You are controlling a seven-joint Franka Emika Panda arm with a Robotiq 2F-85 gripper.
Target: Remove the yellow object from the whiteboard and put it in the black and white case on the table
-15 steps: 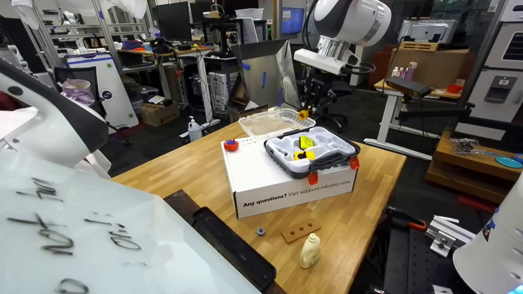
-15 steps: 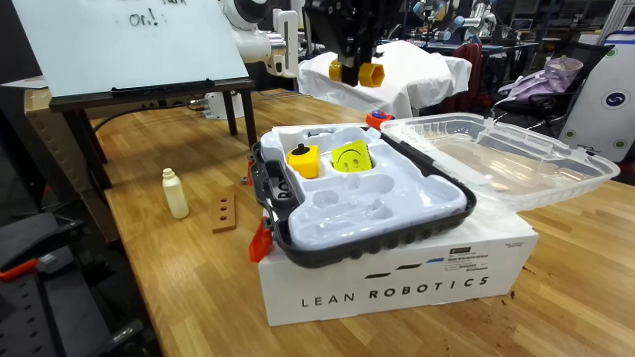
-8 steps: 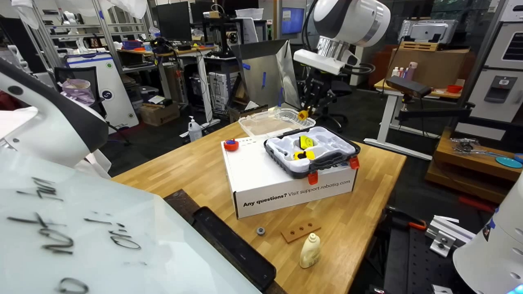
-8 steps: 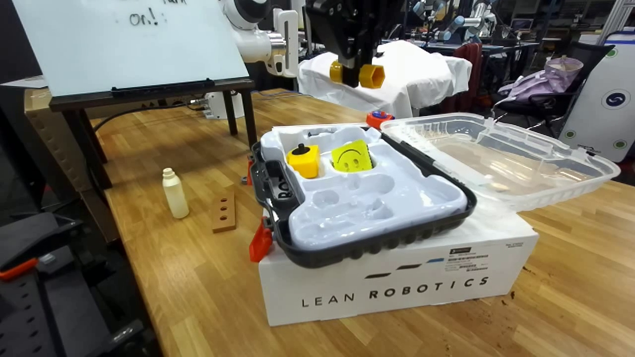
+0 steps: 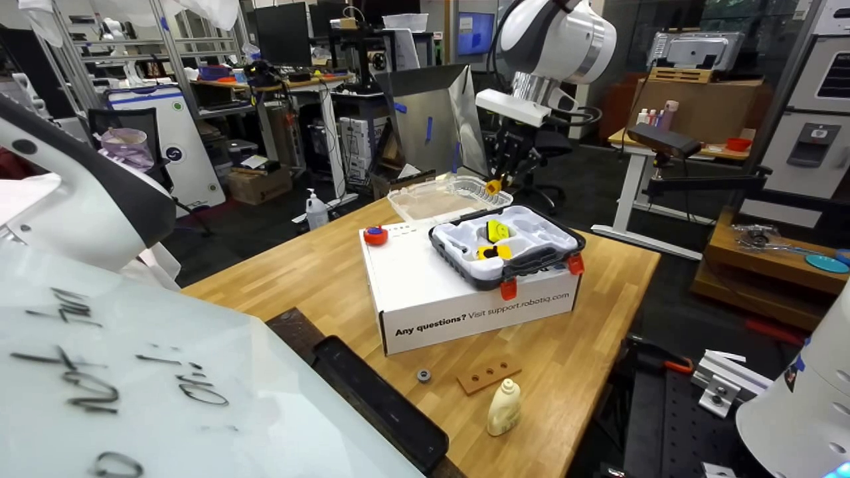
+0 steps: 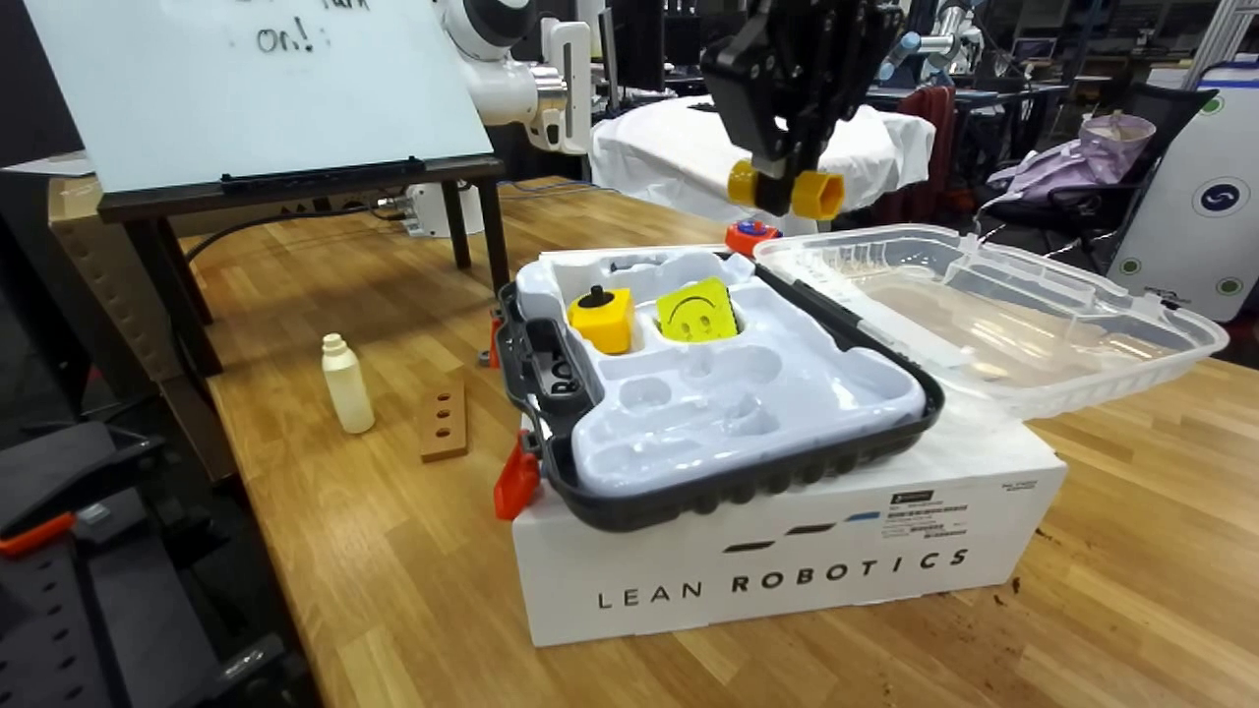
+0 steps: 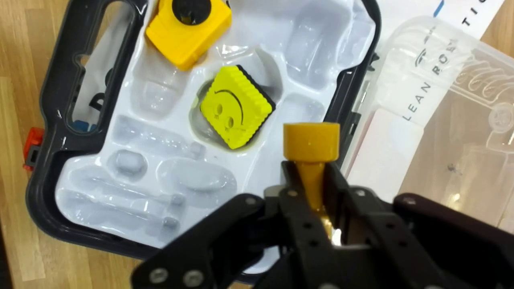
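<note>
My gripper (image 7: 310, 172) is shut around the narrow middle of the yellow object (image 7: 311, 141), whose wide ends stick out on either side of the fingers. In an exterior view the yellow object (image 6: 817, 195) shows a hollow six-sided end, held up in the air. Seen from the wrist, it lies over the hinge side of the black and white case (image 7: 257, 176). That case (image 6: 787, 413) stands unfolded on a white box, its pale tray facing up. The whiteboard (image 6: 266, 108) leans on a dark stand over the table (image 6: 285, 472); its handwriting also shows on the whiteboard (image 5: 199, 358) close up.
Inside the tray sit a yellow block with a black knob (image 6: 602, 320) and a smiley sponge (image 6: 698, 310). The clear lid (image 6: 1003, 305) lies folded back. Below the case is the white box (image 6: 787, 570). A cream bottle (image 5: 505, 408) and a drilled wooden strip (image 5: 489, 377) stand nearby.
Over the last half second my gripper, carrying the yellow object, has shifted right and slightly lower in an exterior view. Case, box and whiteboard stay put.
</note>
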